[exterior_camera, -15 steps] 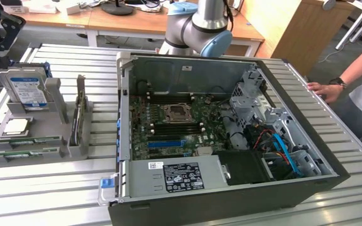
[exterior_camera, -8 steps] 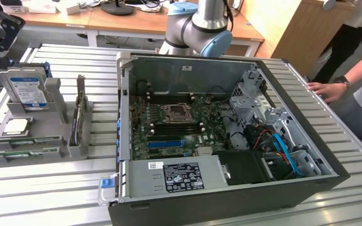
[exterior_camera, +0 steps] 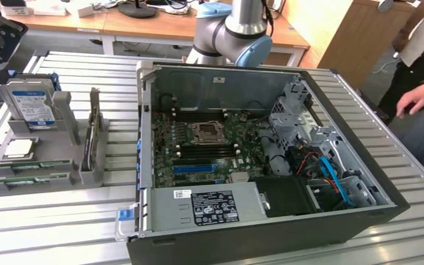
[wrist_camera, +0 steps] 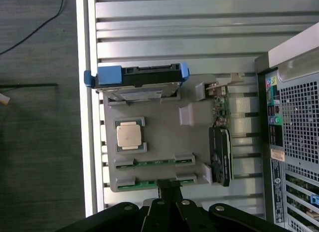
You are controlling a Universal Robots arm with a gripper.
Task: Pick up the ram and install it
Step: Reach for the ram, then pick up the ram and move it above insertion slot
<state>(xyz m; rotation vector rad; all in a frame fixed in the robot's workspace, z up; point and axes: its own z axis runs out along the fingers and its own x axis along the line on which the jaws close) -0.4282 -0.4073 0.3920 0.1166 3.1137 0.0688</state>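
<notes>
Tool (wrist_camera: 167, 186), black fingers clenched on nothing, is lined up over the long thin green ram stick (wrist_camera: 145, 182), which is seated flat in an edge slot of the grey plastic parts holder (wrist_camera: 159, 137) on the slatted metal counter (wrist_camera: 174, 37), presumably so it is kept steady for pickup.

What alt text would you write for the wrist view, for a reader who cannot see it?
The shut claw hangs over a grey parts holder, its tip beside the nearer of two green ram sticks. The holder also carries a silver processor chip, a hard drive and a dark expansion card; a computer case stands alongside.
</notes>
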